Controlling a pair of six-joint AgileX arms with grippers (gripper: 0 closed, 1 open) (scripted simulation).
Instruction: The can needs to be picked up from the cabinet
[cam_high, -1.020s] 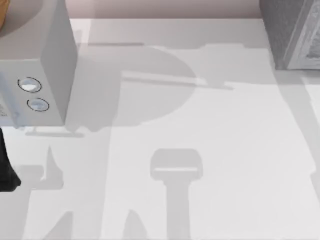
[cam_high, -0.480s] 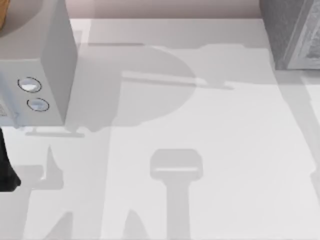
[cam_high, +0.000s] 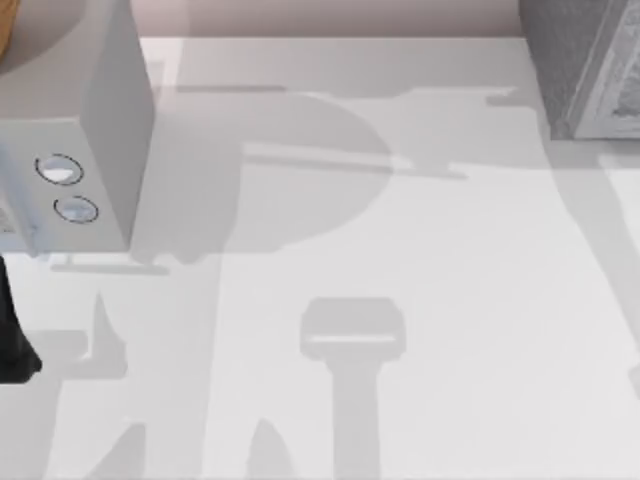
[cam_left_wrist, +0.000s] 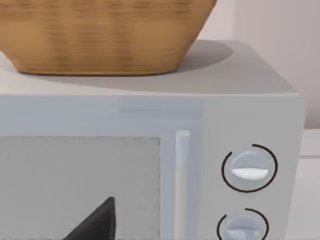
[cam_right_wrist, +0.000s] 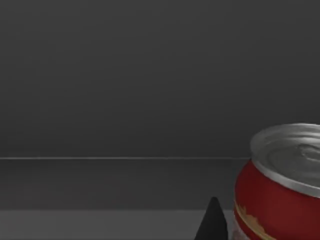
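The can (cam_right_wrist: 280, 185) stands upright inside a dark grey cabinet compartment, seen in the right wrist view: red body, silvery round top, resting on the compartment's floor with the dim back wall behind it. 1 dark fingertip (cam_right_wrist: 214, 222) of the right pincer pokes up just beside the can, apart from it by a narrow gap; nothing is touching the can. With a single tip in sight, whether the right pincer is apart or together cannot be told, and it grips nothing that can be seen.

In the top view the grey cabinet (cam_high: 585, 65) sits at the worktop's far right corner, and a pale microwave (cam_high: 70, 130) with 2 round knobs (cam_high: 58, 170) sits at the far left. The white worktop (cam_high: 400, 280) between them carries only shadows.

The left arm (cam_high: 10, 335) shows as a dark shape at the top view's left edge, in front of the microwave. In the left wrist view 1 dark fingertip (cam_left_wrist: 97, 222) of the left pincer points at the microwave door, and a woven basket (cam_left_wrist: 100, 35) rests on the microwave's top. Its opening cannot be told either.
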